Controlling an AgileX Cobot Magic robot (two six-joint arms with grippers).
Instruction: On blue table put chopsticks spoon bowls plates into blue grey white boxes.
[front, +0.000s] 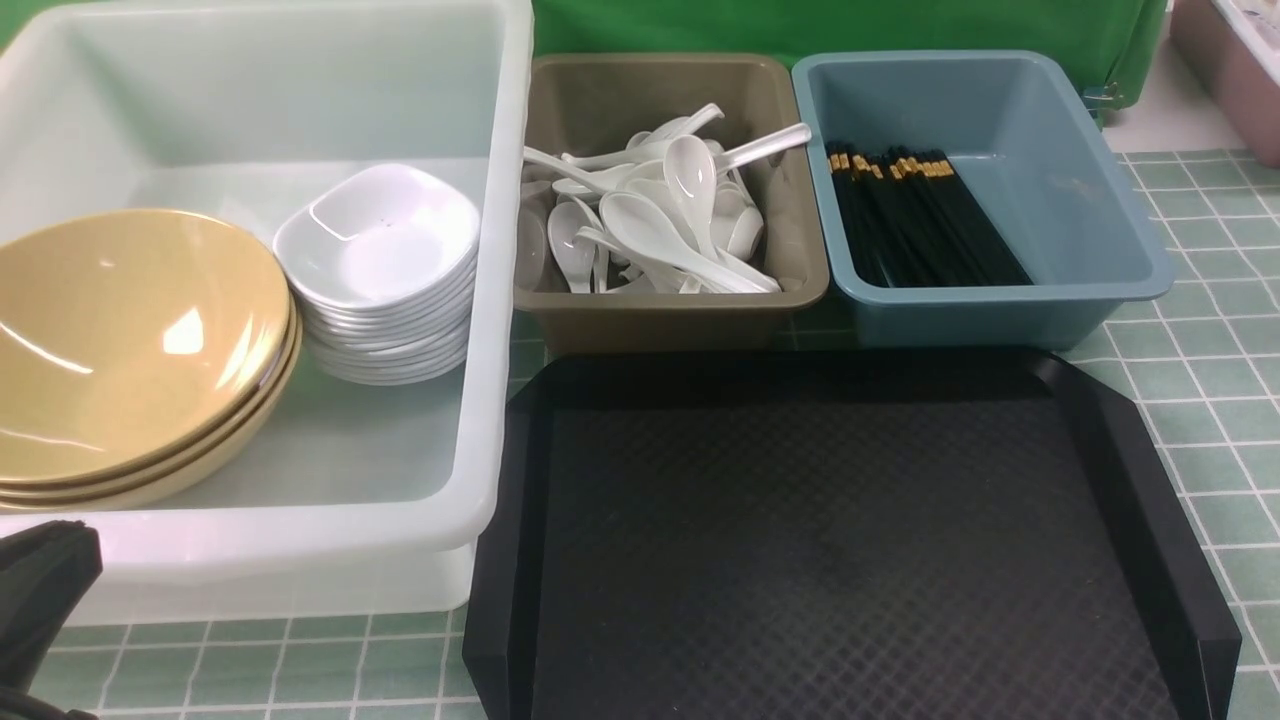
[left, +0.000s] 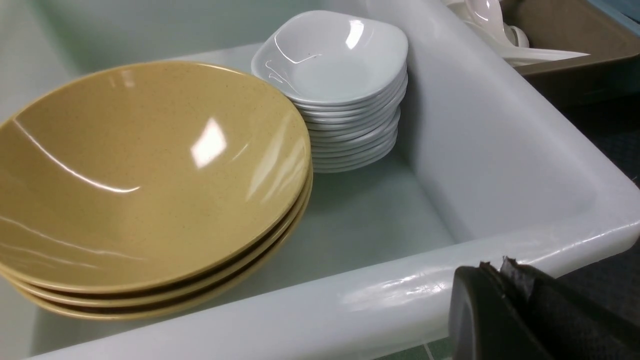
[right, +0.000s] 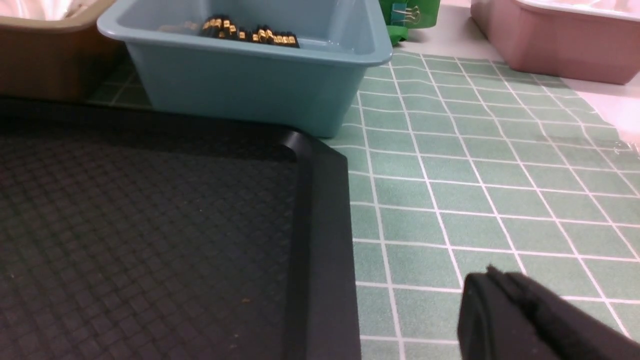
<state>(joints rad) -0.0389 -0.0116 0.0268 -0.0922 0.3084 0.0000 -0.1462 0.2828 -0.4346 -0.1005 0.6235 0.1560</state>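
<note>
Stacked tan bowls and a stack of white plates sit inside the big white box. White spoons fill the grey box. Black chopsticks lie in the blue box. My left gripper is shut and empty, just outside the white box's near rim. My right gripper is shut and empty, low over the blue table beside the tray; it is out of the front view.
A flat black tray lies in front of the grey and blue boxes. A pink tub stands at the far right. Green cloth hangs behind the boxes.
</note>
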